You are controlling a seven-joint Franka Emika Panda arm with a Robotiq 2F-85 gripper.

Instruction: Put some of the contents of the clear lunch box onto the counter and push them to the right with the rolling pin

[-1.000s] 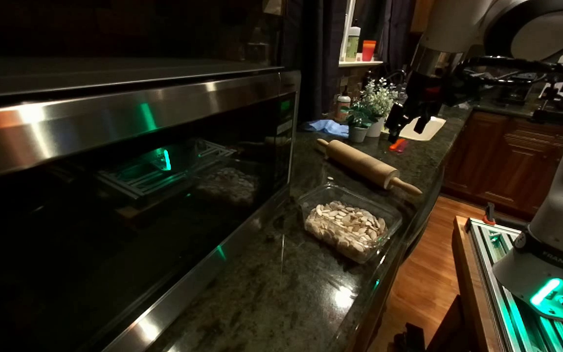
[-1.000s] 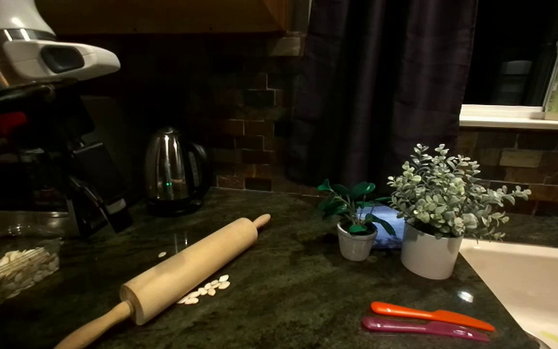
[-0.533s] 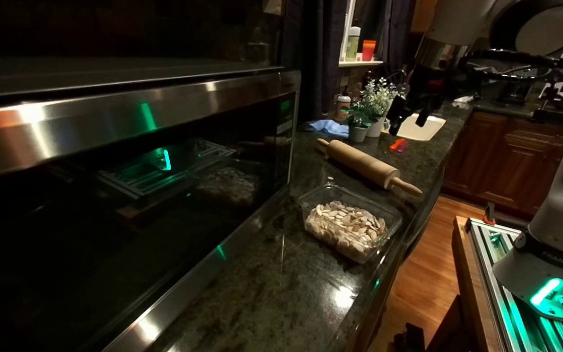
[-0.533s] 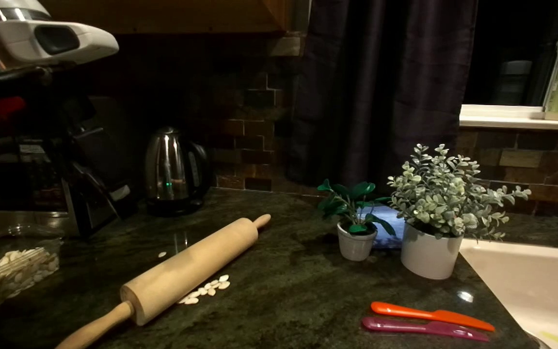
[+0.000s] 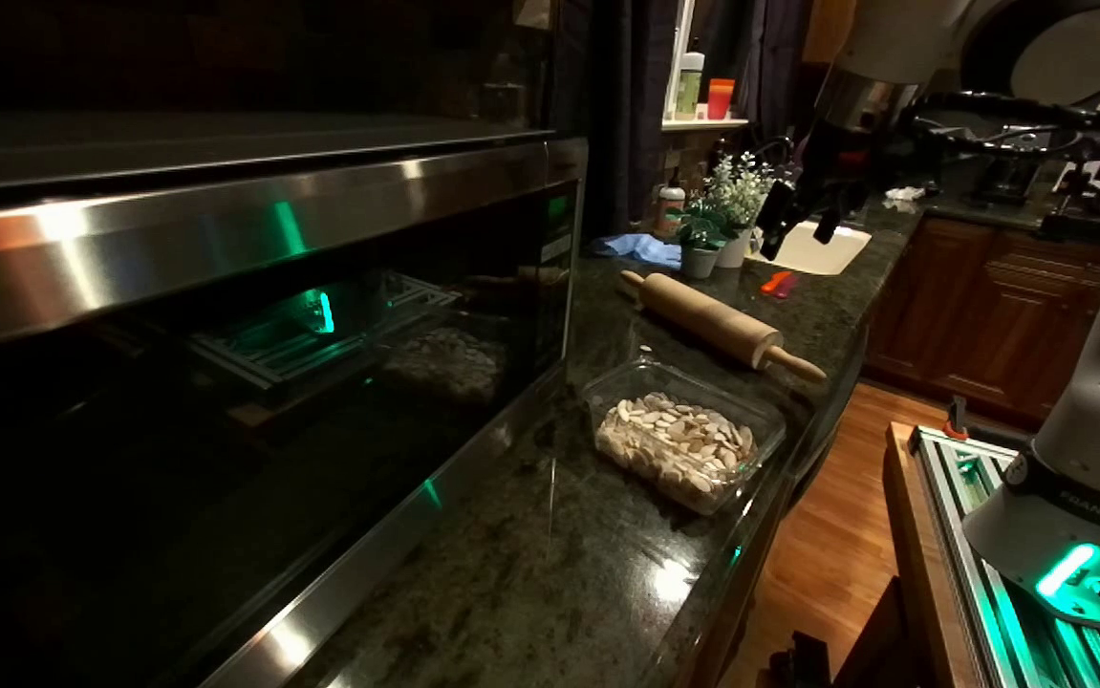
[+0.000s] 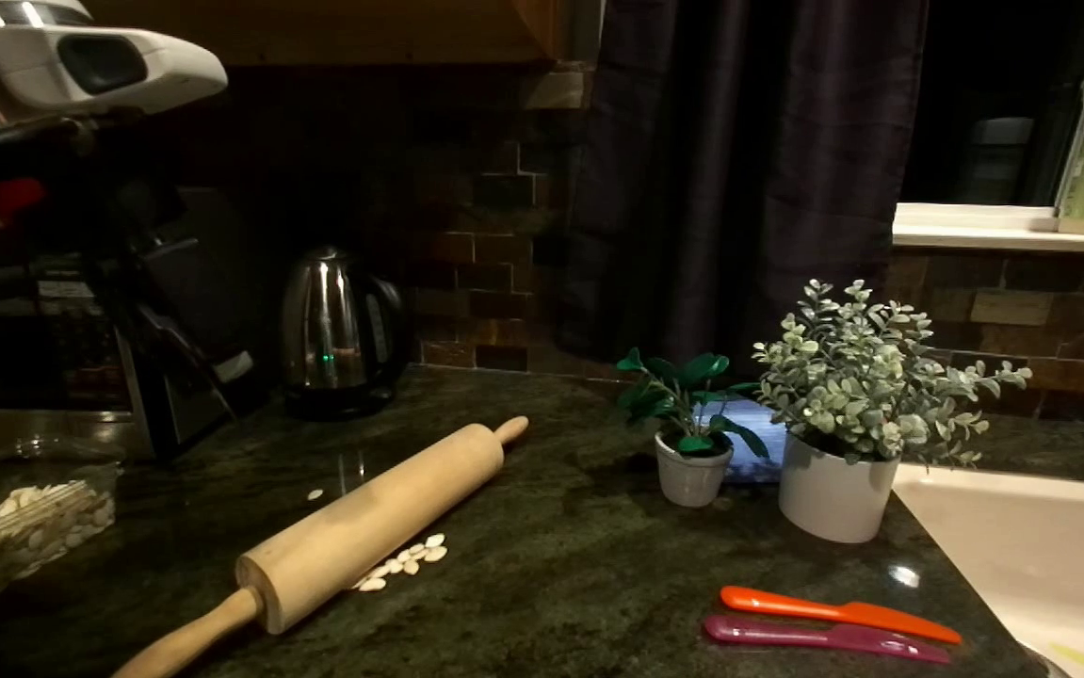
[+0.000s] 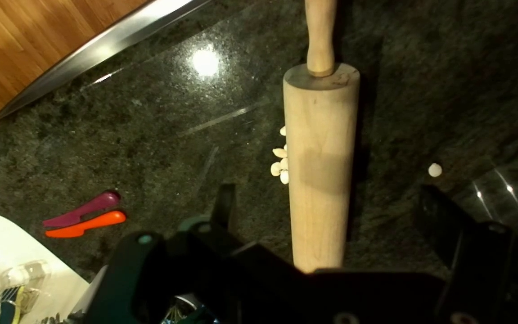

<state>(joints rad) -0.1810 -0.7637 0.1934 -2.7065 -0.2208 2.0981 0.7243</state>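
Contents (image 6: pixel 9 506), pale seed-like pieces, lie heaped in the clear lunch box (image 6: pixel 80 461) at the far left of an exterior view, on the dark surface (image 6: pixel 551 584). My hand (image 7: pixel 326 191) hangs above the surface, its fingers apart. Next comes a single loose piece (image 6: pixel 315 494), then a kettle (image 6: pixel 320 325) at the back. The rolling pin (image 6: pixel 377 521) lies diagonally, a small cluster of pieces (image 6: pixel 396 566) along its right side; in the wrist view it shows between and below my fingers. Farther right: a small potted plant (image 6: pixel 692 476), a larger potted plant (image 6: pixel 838 494), an orange knife (image 6: pixel 829 610) and a purple knife (image 6: pixel 819 637) in front, a white sink (image 6: pixel 1050 541).
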